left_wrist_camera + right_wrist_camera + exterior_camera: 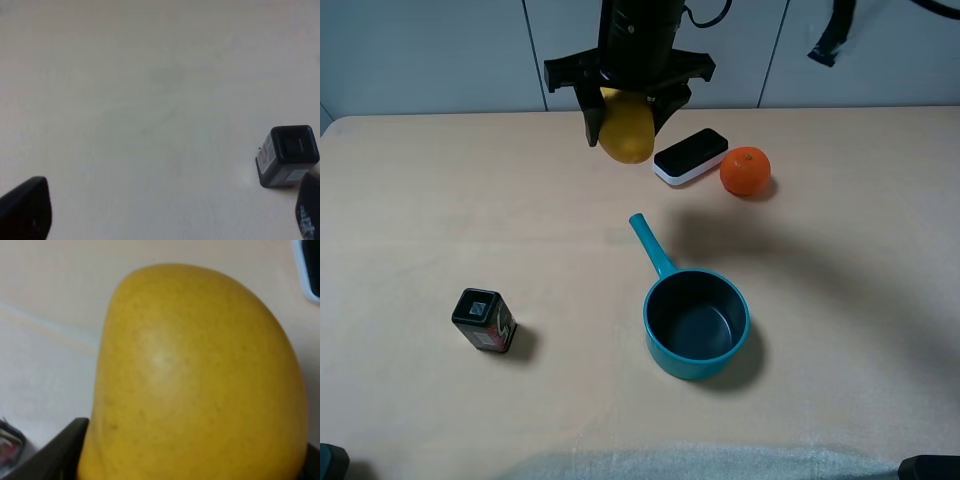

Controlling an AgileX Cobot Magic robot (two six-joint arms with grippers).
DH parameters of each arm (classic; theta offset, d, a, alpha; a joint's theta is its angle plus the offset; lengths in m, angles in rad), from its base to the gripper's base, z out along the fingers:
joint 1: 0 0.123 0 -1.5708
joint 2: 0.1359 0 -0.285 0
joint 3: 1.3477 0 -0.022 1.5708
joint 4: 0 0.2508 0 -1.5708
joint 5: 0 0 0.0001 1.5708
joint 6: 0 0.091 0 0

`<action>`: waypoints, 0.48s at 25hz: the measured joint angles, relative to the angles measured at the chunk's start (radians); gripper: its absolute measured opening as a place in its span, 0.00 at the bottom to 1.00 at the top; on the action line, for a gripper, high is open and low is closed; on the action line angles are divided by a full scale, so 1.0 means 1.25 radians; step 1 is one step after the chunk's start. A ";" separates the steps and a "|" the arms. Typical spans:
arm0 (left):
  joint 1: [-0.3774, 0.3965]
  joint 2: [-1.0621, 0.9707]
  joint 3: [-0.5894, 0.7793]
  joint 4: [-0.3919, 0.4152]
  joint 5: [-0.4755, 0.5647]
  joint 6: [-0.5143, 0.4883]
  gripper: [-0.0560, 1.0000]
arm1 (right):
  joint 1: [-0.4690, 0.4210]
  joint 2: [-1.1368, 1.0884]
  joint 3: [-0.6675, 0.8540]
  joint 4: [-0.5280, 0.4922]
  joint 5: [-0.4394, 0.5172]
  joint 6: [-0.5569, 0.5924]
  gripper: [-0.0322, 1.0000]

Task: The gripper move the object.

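The object, a smooth yellow oblong mango-like fruit [626, 128], hangs above the far middle of the table, held in my right gripper [626, 122]. The gripper's two dark fingers [590, 122] clamp it from both sides. In the right wrist view the fruit [195, 380] fills the frame and a dark finger [52, 455] shows at its edge. My left gripper [167, 212] is open and empty over bare table. Only its fingertips [25, 207] show, and it is not visible in the high view.
A black-and-white oblong box [690, 156] and a round orange [745, 170] lie just right of the held fruit. A teal saucepan [695, 322] with its handle pointing back-left stands front centre. A small black tin [483, 320] stands front left and also shows in the left wrist view [288, 156].
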 joint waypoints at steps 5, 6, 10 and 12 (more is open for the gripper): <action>0.000 0.000 0.000 0.000 0.000 0.000 0.99 | 0.000 0.077 -0.097 0.003 0.002 -0.001 0.50; 0.000 0.000 0.000 0.000 0.000 0.000 0.99 | 0.000 0.093 -0.114 0.006 0.002 -0.001 0.50; 0.000 0.000 0.000 0.000 0.000 0.000 0.99 | 0.000 0.143 -0.162 0.009 0.002 -0.002 0.50; 0.000 0.000 0.000 0.000 0.000 0.000 0.99 | 0.000 0.162 -0.175 0.009 -0.001 -0.002 0.50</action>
